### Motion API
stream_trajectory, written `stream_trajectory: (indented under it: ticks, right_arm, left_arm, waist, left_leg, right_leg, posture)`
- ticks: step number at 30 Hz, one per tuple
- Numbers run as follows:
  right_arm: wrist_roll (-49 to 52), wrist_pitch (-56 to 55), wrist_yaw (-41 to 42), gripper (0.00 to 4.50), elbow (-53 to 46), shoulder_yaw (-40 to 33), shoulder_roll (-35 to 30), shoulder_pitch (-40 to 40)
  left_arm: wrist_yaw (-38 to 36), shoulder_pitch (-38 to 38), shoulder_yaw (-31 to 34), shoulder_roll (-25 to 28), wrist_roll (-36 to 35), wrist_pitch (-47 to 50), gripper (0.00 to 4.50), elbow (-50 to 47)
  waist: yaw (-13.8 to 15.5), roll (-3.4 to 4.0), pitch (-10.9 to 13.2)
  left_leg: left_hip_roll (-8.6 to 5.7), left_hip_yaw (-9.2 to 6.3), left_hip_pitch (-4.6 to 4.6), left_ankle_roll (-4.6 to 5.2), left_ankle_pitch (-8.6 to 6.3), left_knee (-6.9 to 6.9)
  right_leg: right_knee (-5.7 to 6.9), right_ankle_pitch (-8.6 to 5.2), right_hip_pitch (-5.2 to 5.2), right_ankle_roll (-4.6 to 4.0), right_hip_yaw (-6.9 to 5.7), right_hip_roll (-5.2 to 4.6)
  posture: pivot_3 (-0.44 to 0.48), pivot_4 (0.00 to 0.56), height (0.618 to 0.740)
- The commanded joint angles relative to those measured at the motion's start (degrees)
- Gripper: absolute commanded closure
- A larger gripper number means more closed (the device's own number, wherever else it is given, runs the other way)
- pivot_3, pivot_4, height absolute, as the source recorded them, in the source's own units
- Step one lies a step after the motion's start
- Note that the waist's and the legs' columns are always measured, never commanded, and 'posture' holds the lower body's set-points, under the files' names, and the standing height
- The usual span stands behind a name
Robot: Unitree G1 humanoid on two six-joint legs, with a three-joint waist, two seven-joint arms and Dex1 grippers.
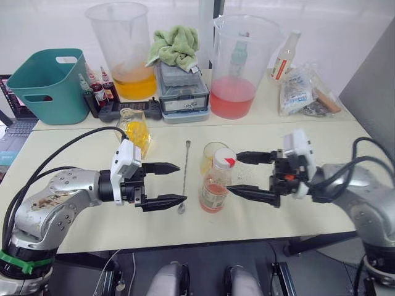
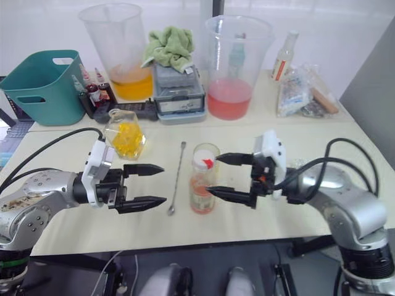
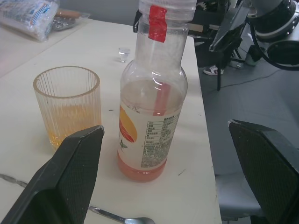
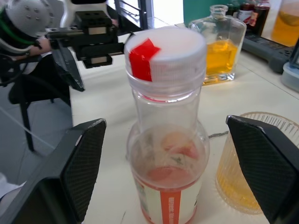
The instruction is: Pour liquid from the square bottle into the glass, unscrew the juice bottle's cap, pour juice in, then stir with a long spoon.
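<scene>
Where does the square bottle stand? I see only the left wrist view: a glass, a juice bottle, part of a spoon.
Observer: The square bottle stands upright behind the left gripper, with yellow liquid inside.
Operator: Is the right gripper near the juice bottle?
Observer: Yes. The right gripper is open, with the juice bottle just beyond its fingertips but not touching them.
Operator: Is the cap off?
Observer: No. The cap is on, with red tape on it.
Operator: How does the spoon lie?
Observer: The spoon lies flat between the left gripper and the glass.
</scene>
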Motion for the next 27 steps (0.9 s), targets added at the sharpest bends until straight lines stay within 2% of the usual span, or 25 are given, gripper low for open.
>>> stream_trajectory:
  ticks: [1,5,7,11,18,27]
  right_arm:
    - [2.4,-1.2,6.8,0.04,1.0,-6.1,-5.2,1.6]
    - [4.2,-1.1,10.2,0.04,2.1,-10.5,-8.8,3.8]
    - [4.4,-1.5,11.4,0.04,2.5,-15.1,-10.4,5.8]
    - [6.5,-0.3,10.3,0.04,2.1,-19.1,-11.1,7.3]
    - [10.9,3.0,1.7,0.04,-4.9,-25.7,-9.7,13.7]
    - [16.2,4.2,-5.9,0.04,-11.0,-31.0,-8.3,20.8]
  left_arm:
    - [-1.4,-2.4,0.3,-0.1,-0.6,-0.5,0.00,0.5]
    - [-1.5,-5.3,0.1,-1.2,-1.4,0.0,0.00,1.7]
    - [-1.2,-9.3,-2.2,-3.2,-0.1,-0.3,0.00,3.3]
    - [-2.2,-12.8,-5.1,-4.8,2.0,-0.8,0.00,4.9]
    - [-5.6,-23.6,-14.8,-12.1,7.6,-1.0,0.00,14.8]
    - [-7.7,-26.8,-18.6,-18.2,12.9,-4.9,0.00,18.9]
  waist:
    - [0.2,0.00,0.0]
    - [0.4,-0.03,0.0]
    - [0.9,-0.04,0.0]
    - [1.1,-0.07,0.0]
    - [1.8,-0.10,0.0]
    - [1.6,-0.11,0.0]
  left_leg:
    - [0.00,0.01,0.00,0.03,0.00,0.00]
    - [0.00,0.02,0.00,0.13,0.02,0.01]
    - [0.02,0.03,0.00,0.13,0.02,0.01]
    - [0.01,0.04,0.00,0.16,0.01,0.06]
    - [0.01,0.02,-0.08,0.21,0.00,0.20]
    - [0.08,-0.06,-0.13,0.40,-0.12,0.46]
  right_leg:
    - [-0.01,0.00,0.00,0.00,0.00,-0.01]
    - [-0.01,0.00,0.01,0.00,0.01,-0.04]
    - [0.00,0.00,0.01,0.00,0.01,-0.04]
    - [-0.01,0.00,0.06,0.01,0.02,-0.07]
    - [-0.01,0.01,0.07,0.01,0.01,-0.07]
    - [0.05,0.01,0.09,0.01,0.01,-0.07]
  posture:
    - [0.000,0.150,0.740]
    - [0.000,0.150,0.740]
    - [0.000,0.150,0.740]
    - [0.000,0.150,0.740]
    - [0.000,0.150,0.740]
    - [0.000,0.150,0.740]
